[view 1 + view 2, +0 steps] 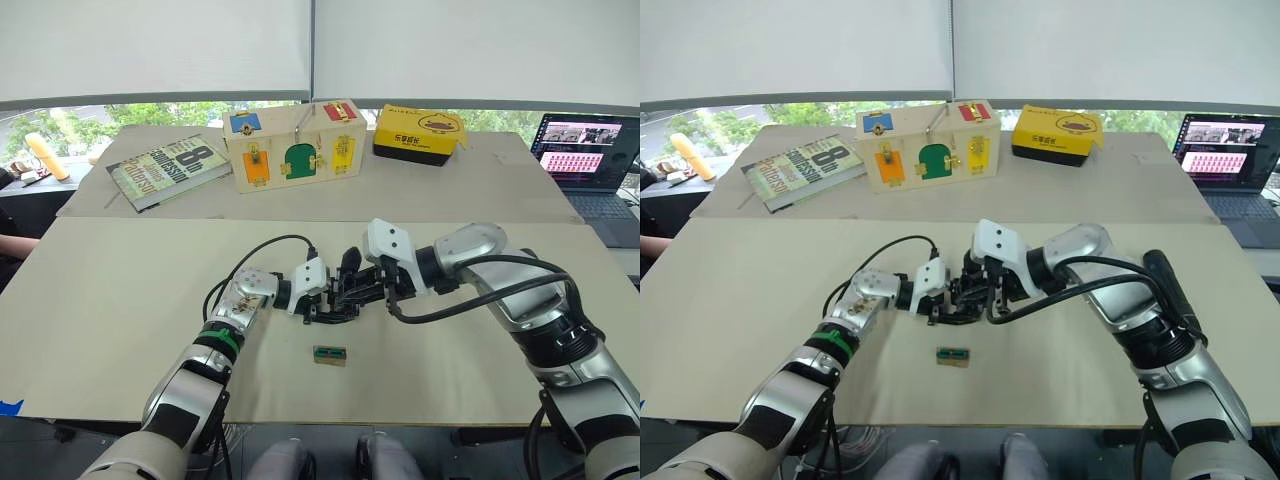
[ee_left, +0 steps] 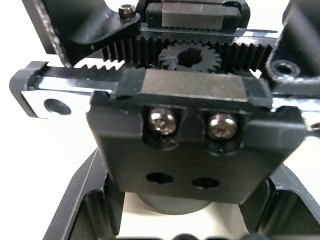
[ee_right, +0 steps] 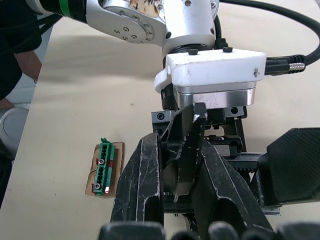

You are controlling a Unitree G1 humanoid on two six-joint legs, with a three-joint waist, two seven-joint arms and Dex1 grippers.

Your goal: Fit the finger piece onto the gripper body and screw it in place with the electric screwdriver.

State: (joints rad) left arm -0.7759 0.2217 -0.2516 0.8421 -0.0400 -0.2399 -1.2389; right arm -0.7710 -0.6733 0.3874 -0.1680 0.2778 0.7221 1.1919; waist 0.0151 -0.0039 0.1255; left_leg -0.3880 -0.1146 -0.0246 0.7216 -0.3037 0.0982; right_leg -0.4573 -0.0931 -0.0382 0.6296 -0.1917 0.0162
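Note:
At the middle of the table my left gripper point(image 1: 325, 298) is shut on the gripper body point(image 2: 180, 130), a black block with a toothed rack, a gear, two screws and two empty holes. My right gripper point(image 3: 177, 165) faces it from the right, shut on the finger piece point(image 3: 187, 145), a black wedge pressed against the body's top. A dark cylinder point(image 1: 1167, 285) that looks like the electric screwdriver lies on the table beside my right forearm.
A small green block on a card point(image 1: 330, 354) lies just in front of the grippers. On the far table stand a wooden latch box point(image 1: 295, 145), a book point(image 1: 170, 168) and a yellow box point(image 1: 418, 133). A laptop point(image 1: 590, 160) sits at the right.

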